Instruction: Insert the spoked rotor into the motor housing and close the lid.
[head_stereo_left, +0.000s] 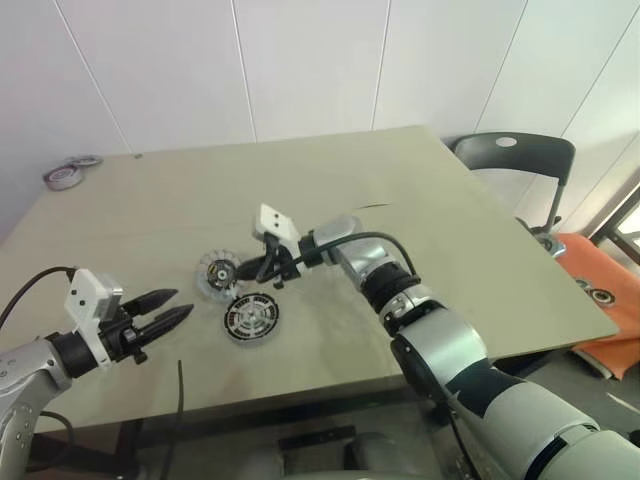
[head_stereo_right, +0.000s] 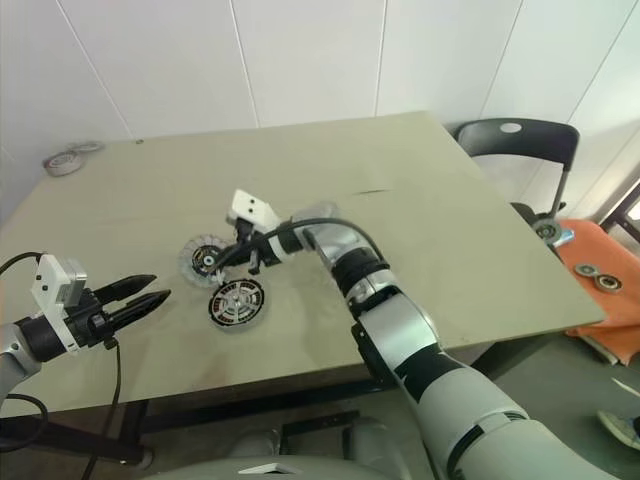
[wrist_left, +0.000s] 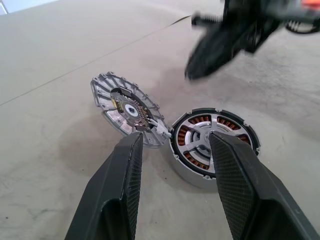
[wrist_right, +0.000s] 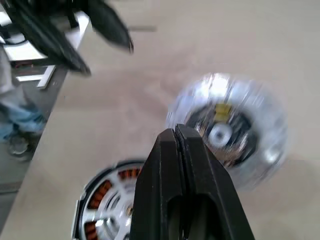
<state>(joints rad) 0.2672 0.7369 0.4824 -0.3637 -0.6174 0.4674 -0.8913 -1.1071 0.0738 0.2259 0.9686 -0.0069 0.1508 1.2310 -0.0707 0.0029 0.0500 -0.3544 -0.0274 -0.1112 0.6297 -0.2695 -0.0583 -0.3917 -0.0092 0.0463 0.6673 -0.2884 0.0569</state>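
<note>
The motor housing (wrist_left: 186, 174) stands on the table, copper windings showing between the silver spokes of the spoked rotor (wrist_left: 201, 138), which sits inside it with its dark rim on top. Just beyond it lies the lid (head_stereo_left: 214, 272), a grey toothed disc, tilted in the left wrist view. My right gripper (head_stereo_left: 243, 274) hovers shut and empty at the lid's near-right edge, above the table. My left gripper (head_stereo_left: 182, 303) stands open to the left of the housing (head_stereo_left: 250, 318), pointing at it, nothing between its fingers (wrist_left: 125, 165).
Two tape rolls (head_stereo_left: 62, 177) lie at the table's far left corner. A dark chair (head_stereo_left: 512, 158) stands beyond the right rear corner and an orange box (head_stereo_left: 605, 290) sits off the right edge. A black cable (head_stereo_left: 181, 388) hangs at the front edge.
</note>
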